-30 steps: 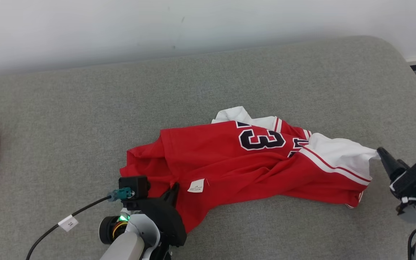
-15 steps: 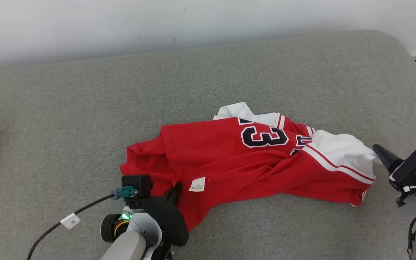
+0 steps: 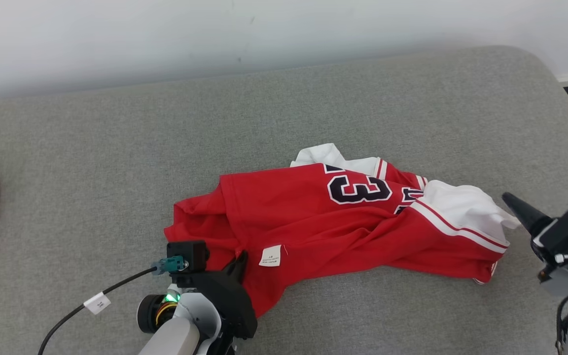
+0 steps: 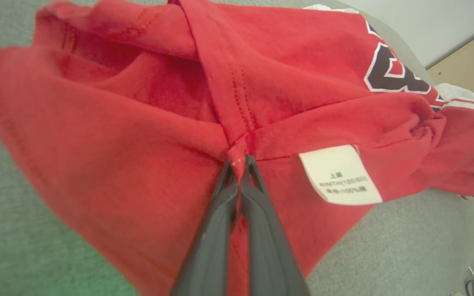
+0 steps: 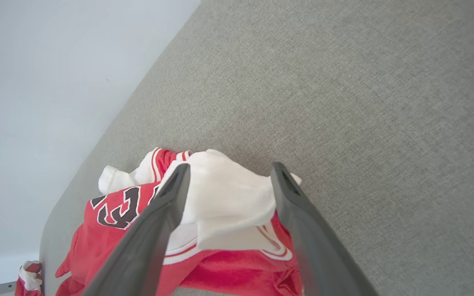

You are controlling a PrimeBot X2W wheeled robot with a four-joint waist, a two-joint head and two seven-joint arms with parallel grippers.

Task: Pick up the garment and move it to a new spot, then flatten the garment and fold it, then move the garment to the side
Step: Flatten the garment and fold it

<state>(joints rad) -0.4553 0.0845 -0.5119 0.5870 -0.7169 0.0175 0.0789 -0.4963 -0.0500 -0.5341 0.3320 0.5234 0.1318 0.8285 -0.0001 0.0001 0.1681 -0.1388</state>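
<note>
The left gripper (image 4: 239,162) is clenched on a thin pinch of red cloth at the near seam of the shirt (image 3: 313,217), just left of the white label (image 3: 270,256). The shirt is spread crumpled ahead of it on the grey cushion (image 3: 116,148). At its right end the right gripper (image 5: 228,172) is held wide apart astride the white sleeve (image 5: 224,201), nothing grasped. So small a pinch could be lost when lifted, and the sleeve could be pushed away rather than caught.
</note>
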